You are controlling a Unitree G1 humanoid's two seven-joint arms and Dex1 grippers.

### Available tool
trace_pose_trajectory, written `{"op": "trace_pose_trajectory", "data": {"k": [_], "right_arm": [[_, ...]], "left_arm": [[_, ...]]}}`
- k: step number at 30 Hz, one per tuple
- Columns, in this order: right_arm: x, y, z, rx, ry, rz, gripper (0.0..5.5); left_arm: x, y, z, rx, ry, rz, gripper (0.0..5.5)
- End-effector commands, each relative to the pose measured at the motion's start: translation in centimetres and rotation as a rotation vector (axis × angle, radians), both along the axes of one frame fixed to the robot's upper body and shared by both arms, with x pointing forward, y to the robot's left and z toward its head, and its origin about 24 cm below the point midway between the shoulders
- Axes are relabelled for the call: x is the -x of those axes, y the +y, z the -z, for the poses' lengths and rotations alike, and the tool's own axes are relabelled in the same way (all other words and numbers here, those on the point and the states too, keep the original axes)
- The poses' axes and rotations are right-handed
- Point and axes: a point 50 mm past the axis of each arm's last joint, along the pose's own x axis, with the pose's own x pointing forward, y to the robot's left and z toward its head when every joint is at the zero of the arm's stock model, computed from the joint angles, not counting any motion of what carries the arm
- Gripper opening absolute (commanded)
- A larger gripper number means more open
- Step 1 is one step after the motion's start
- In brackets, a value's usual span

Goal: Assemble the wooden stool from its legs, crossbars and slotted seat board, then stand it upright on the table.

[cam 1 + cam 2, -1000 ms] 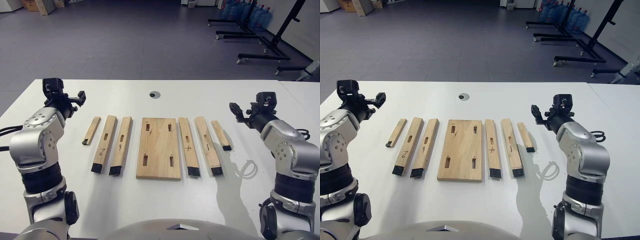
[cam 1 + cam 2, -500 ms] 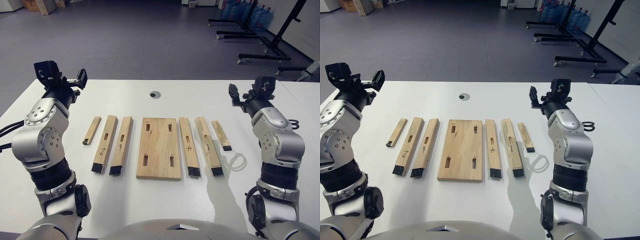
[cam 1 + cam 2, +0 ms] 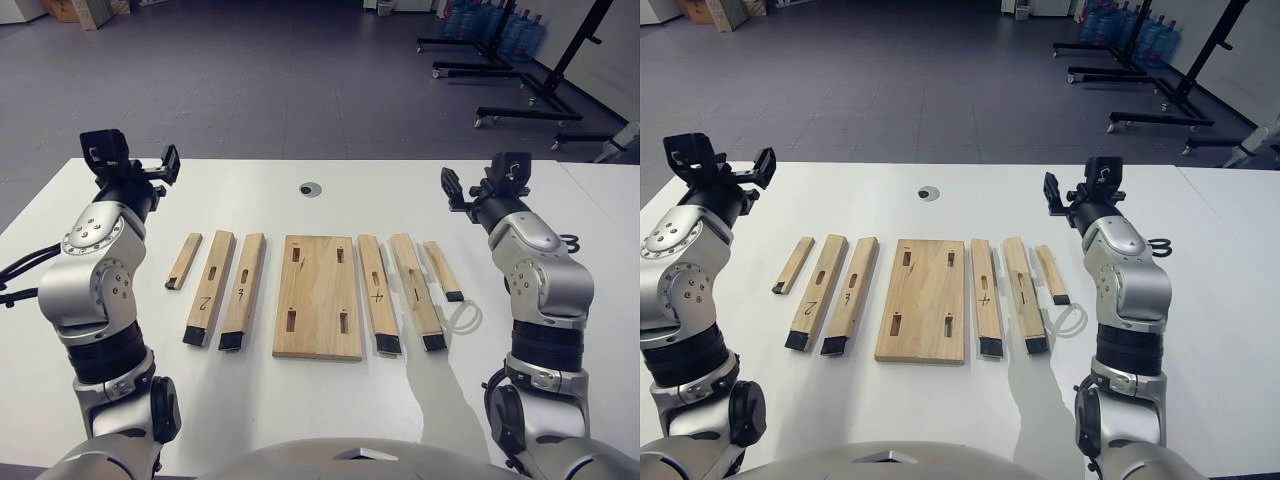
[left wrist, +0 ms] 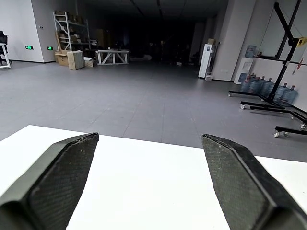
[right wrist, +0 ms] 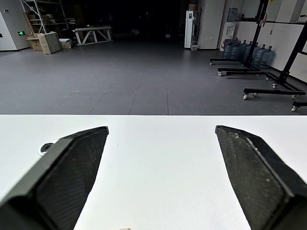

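left gripper [image 4: 149,143] spread, empty | right gripper [image 5: 160,132] spread, empty | risk: nudging neighbours or slipping when pinching flat legs [image 3: 211,288] packed beside seat board [image 3: 318,297]

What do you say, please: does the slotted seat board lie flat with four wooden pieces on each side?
Not quite: three wooden pieces, not four, lie on each side of the seat board, as the left eye view shows.

Beyond your tabletop [image 3: 400,185] lies grey tiled floor [image 3: 250,80]; past its far-right corner, water bottles [image 3: 490,22] and wheeled stands [image 3: 577,45].
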Motion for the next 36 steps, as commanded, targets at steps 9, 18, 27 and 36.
{"op": "trace_pose_trajectory", "data": {"k": [9, 18, 27, 36], "right_arm": [[-0.4, 0.5, -0.2, -0.013, -0.015, -0.014, 4.13], [0.4, 0.5, 0.4, 0.024, 0.058, -0.025, 4.13], [6.3, -1.0, 7.0, 0.042, 0.440, -0.035, 4.13], [5.6, -1.6, 10.3, 0.017, 0.501, -0.004, 4.13]], "left_arm": [[-0.1, 0.0, -0.3, -0.023, -0.016, 0.002, 3.94], [0.0, 0.0, 0.2, -0.017, 0.003, 0.000, 3.94], [0.5, 0.7, 1.0, -0.022, 0.053, -0.028, 3.94], [0.6, 0.4, 1.7, -0.005, 0.062, -0.034, 3.94]]}}
